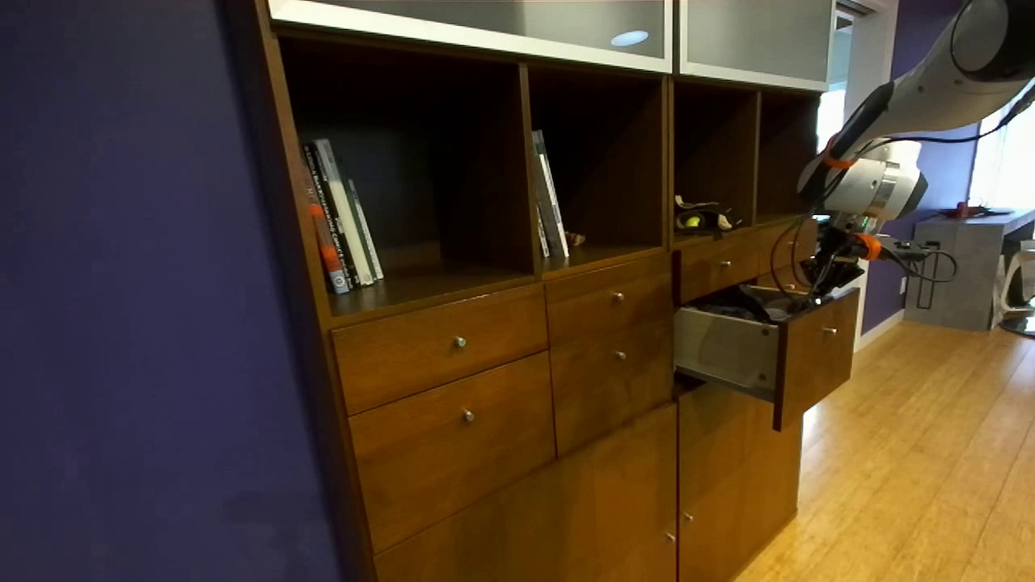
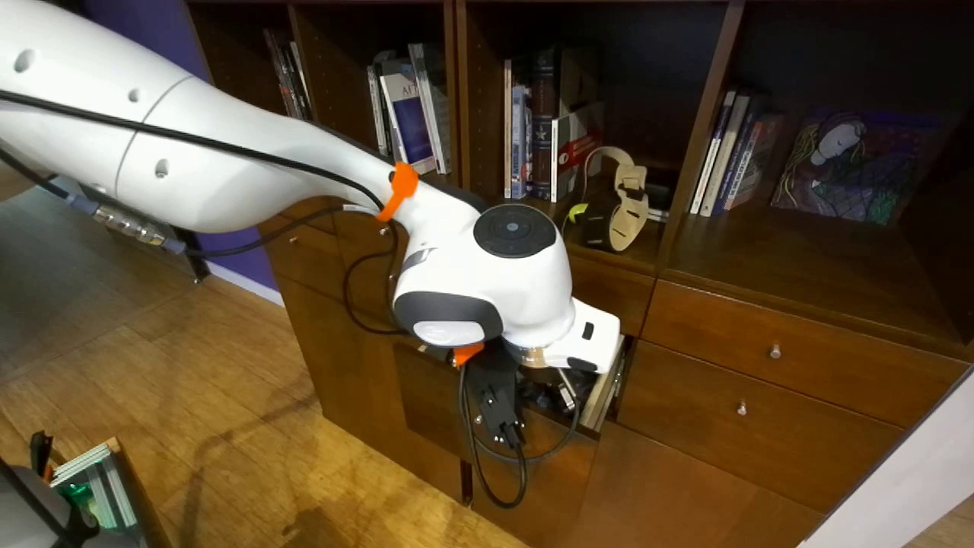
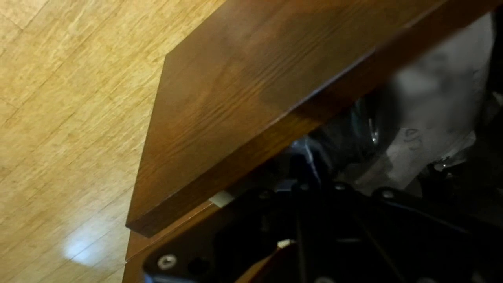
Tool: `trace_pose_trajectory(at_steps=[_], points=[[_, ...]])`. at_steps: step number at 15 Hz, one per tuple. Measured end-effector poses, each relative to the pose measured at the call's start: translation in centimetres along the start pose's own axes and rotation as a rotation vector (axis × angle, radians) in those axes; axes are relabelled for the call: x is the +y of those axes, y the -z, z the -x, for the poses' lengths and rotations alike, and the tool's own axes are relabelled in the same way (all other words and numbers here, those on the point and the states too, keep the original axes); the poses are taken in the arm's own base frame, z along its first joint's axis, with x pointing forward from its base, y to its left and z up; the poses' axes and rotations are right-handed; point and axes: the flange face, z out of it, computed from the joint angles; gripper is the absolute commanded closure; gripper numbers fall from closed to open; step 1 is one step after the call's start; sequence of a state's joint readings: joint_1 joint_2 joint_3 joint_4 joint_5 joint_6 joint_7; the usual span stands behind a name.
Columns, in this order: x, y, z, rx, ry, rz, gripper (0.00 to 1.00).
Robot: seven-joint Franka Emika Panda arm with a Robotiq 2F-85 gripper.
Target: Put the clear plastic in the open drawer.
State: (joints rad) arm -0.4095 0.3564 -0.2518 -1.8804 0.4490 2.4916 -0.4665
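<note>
The open drawer has a brown wooden front and a small knob. It also shows in an exterior view and in the wrist view. My gripper points down into the drawer just behind its front panel. Its dark fingers are close together, with a thin fold of clear plastic between them at the tips. The plastic's lower part is hidden in the dark drawer. In an exterior view the gripper is at the drawer's top edge. In the remaining exterior view the fingertips are out of sight.
Crumpled plastic with a white marked sheet lies in the drawer beside the fingers. Matching shut drawers surround it. Shelves above hold books and a beige strap item. A cable hangs from the wrist by the drawer front.
</note>
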Motion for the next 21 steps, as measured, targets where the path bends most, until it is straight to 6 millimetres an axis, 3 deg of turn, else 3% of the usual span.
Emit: trace_pose_trajectory(at_steps=[3,5,15,17,21], points=[[0.1,-0.4,0.1,-0.006,-0.005,0.001,0.99],[0.2,-0.5,0.2,-0.01,-0.006,0.003,0.72],[-0.3,1.3,-1.5,0.017,-0.008,0.037,0.05],[-0.9,2.0,-2.1,0.027,-0.003,0.039,0.0],[-2.4,3.4,-2.8,0.015,0.001,0.052,0.0]])
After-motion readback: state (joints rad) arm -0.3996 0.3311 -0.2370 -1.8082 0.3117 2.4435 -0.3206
